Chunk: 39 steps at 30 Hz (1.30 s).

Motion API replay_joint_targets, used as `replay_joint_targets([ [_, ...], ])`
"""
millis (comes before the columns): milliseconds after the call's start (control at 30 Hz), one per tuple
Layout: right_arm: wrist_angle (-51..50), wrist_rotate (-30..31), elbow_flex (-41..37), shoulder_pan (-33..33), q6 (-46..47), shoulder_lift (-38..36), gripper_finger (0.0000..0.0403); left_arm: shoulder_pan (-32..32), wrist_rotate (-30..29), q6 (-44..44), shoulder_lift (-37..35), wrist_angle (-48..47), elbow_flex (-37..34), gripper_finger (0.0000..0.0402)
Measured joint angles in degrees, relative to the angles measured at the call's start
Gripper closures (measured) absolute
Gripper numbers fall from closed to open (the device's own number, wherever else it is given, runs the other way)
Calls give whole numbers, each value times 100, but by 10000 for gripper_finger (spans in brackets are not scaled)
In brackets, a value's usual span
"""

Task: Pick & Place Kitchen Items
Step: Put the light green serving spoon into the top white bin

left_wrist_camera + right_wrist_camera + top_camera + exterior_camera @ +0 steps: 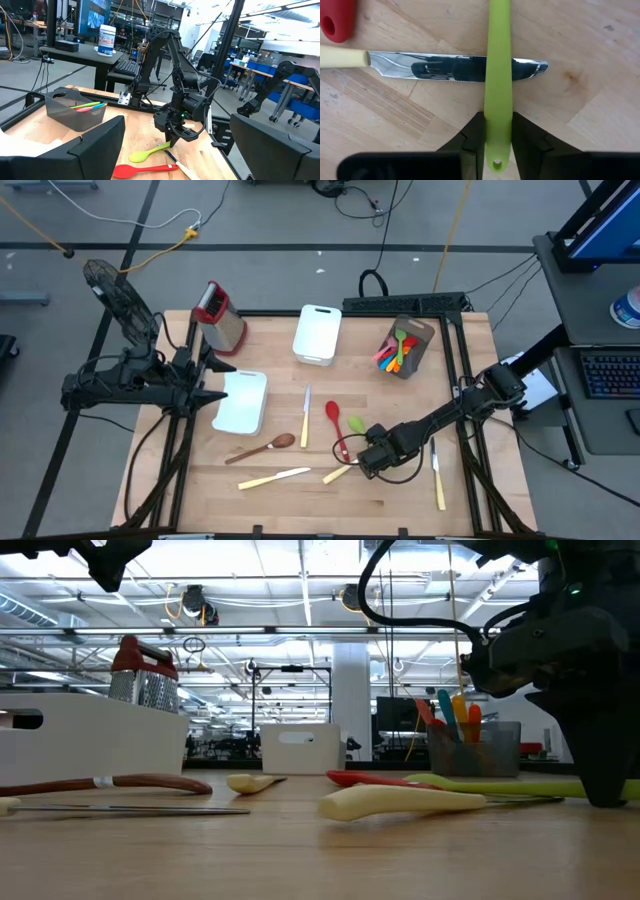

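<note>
1. Right end effector (497, 145): lowered to the surface (300, 500) at its front right part, fingers (475, 135) closed on the handle end of the green spoon (498, 75). The high view places this end effector (372, 448) just to the right of a cream-handled knife (338, 473).
2. Only the right wrist view shows that the green spoon handle crosses over the blade of a knife (455, 67) lying flat, with a red utensil tip (337, 20) nearby.
3. Left end effector (215, 395): held at the left side beside a white tub (242, 402); its fingers stand apart, gripping nothing.
4. Remaining loose items on the surface: red spoon (335, 425), wooden spoon (262, 448), a cream-handled knife at front centre (272, 477), an upright knife at centre (305, 418), and a knife at far right (438, 475).
5. Containers: the grey holder (412, 348) at rear right carries several coloured utensils (392, 352). A second white tub (318, 333) sits rear centre; no contents are visible in either tub.
6. A red-topped grater (220, 315) lies at rear left.
7. Writing: none legible. A white canister (106, 40) on a desk beyond the surface carries a blue label, unreadable.
</note>
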Motion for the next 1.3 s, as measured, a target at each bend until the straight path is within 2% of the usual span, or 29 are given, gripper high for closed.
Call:
replay_joint_targets([
  [667,-66,157,-13,-24,299,-983,341,2,0,-15,-2,4,0,34],
  [767,27,324,-13,-36,378,-1224,341,2,2,-28,-2,6,0,34],
  [1100,1158,1030,-4,-244,227,-1950,341,1,4,-27,-2,218,0,34],
  [1300,2230,1032,0,-560,-335,-2082,341,0,26,-56,0,681,0,34],
])
